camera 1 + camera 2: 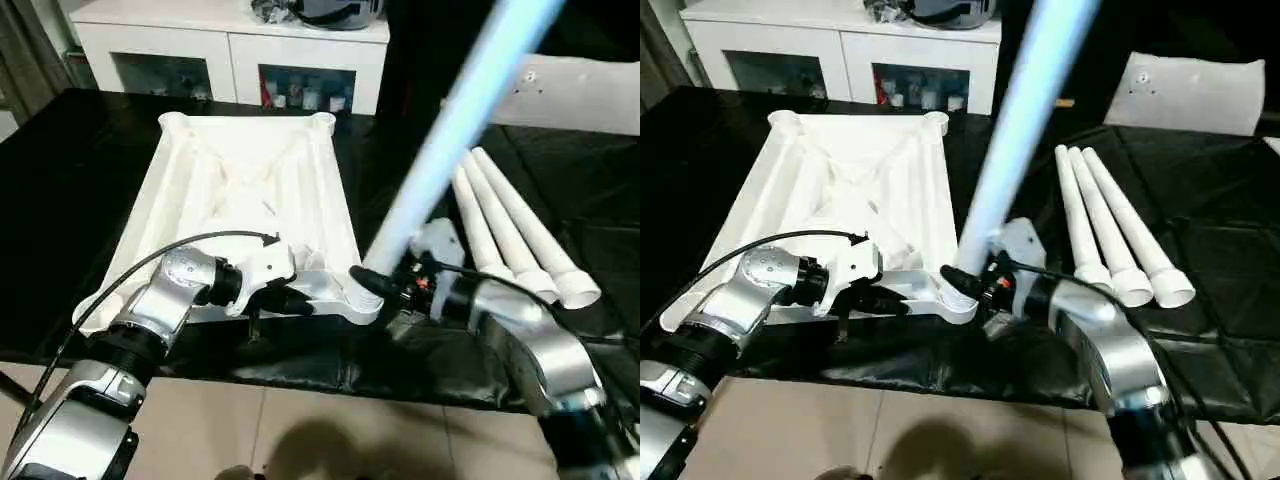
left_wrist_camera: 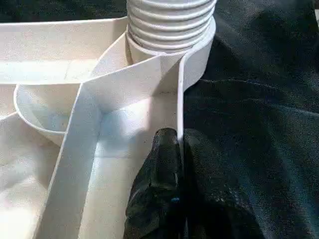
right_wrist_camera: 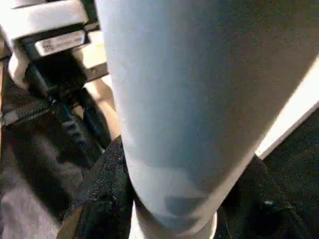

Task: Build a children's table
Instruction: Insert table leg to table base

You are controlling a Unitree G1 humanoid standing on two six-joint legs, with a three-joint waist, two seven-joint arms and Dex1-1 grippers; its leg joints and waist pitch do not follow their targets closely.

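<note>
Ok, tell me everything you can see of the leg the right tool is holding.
The held leg is a long, smooth white plastic tube, tinted bluish, leaning up and away toward the camera from the tabletop's near right corner socket. Its ribbed, threaded lower end sits in that socket. The right tool clasps it low down, a black finger on each side. The left tool is shut on the tabletop's rim beside the socket. Three more legs lie apart on the black cloth.
</note>
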